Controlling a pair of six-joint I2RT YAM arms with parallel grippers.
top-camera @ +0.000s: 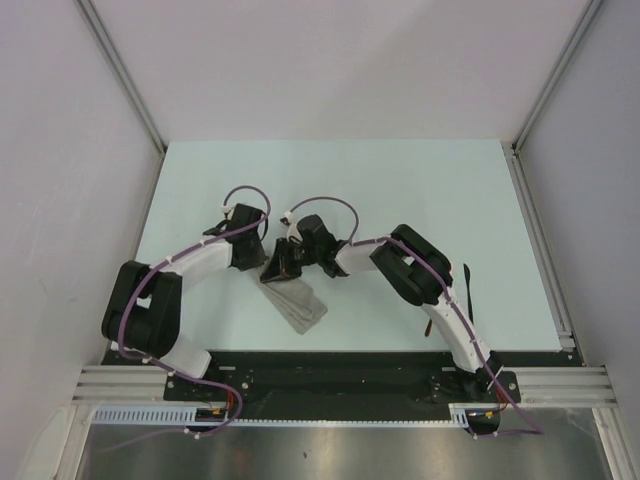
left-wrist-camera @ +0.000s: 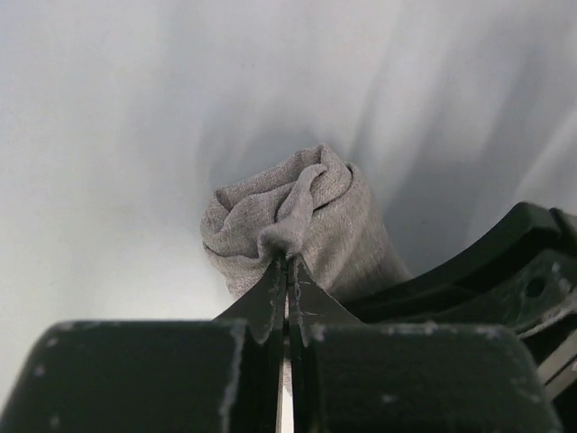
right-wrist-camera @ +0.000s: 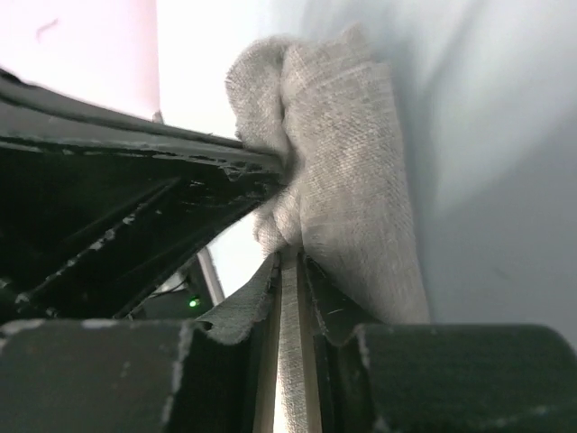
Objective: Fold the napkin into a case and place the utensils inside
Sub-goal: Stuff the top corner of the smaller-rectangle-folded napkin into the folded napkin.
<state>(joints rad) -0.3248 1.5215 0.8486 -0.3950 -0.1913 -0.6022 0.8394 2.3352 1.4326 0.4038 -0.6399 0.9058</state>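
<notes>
Top view: left pincer and right pincer meet at far end of folded napkin; black utensil lies well apart on right. Left wrist: jaws clenched on bunched cloth rim. Right wrist: jaws grip bunched cloth, blurred shiny strip between them. Risk imo: jaw snags fold, drags pocket shut.

Top end of the cloth hiding under two meeting grippers

From overhead, the left gripper and right gripper are covering the upper end of the napkin. In both wrist views its lower part is dropping out of sight behind the jaws. A shiny strip is showing, blurred, between the right jaws; I can't tell what it is. The thin black utensil is looking too small to name.
</notes>
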